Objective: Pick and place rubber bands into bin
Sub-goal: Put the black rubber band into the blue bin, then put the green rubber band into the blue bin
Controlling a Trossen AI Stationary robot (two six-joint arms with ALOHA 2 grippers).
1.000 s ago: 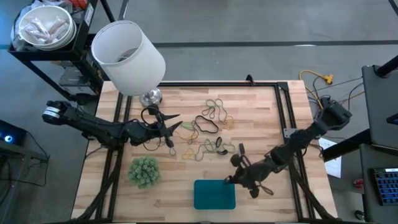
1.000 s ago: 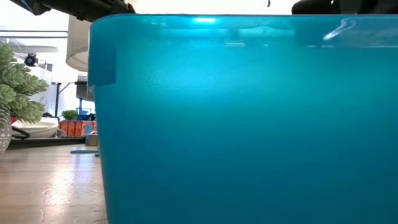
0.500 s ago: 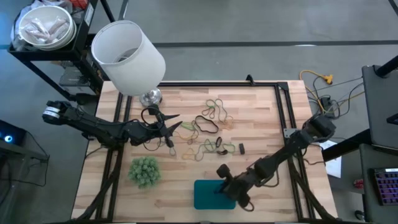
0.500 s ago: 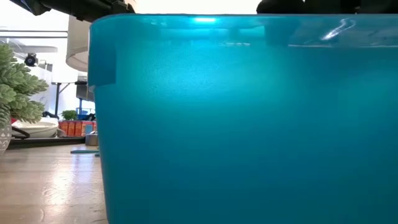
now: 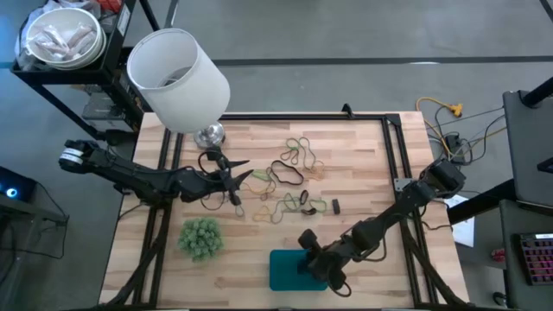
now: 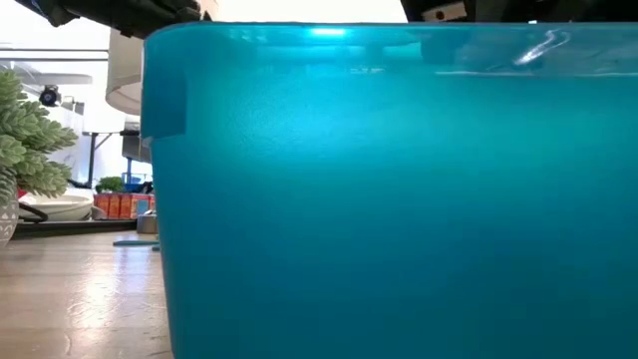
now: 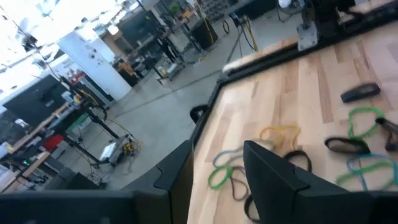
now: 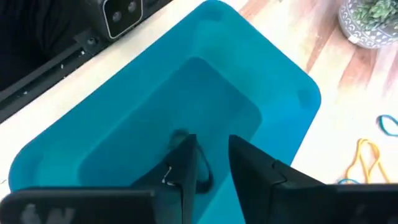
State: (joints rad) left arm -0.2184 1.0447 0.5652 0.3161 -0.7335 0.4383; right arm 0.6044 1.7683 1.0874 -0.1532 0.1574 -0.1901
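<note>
The right gripper hung over the bin, fingers parted, a dark rubber band dropping between them. Best was to lift straight clear. More rubber bands lay beyond it, by the left gripper, spread.

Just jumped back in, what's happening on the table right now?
The right gripper hangs over the teal bin with its jaws apart, and a dark rubber band shows right at its fingertips above the bin floor; whether it has let go cannot be told. The left gripper, also open, hovers over the scattered rubber bands mid-table. Plenty of bands remain on the wood.
</note>
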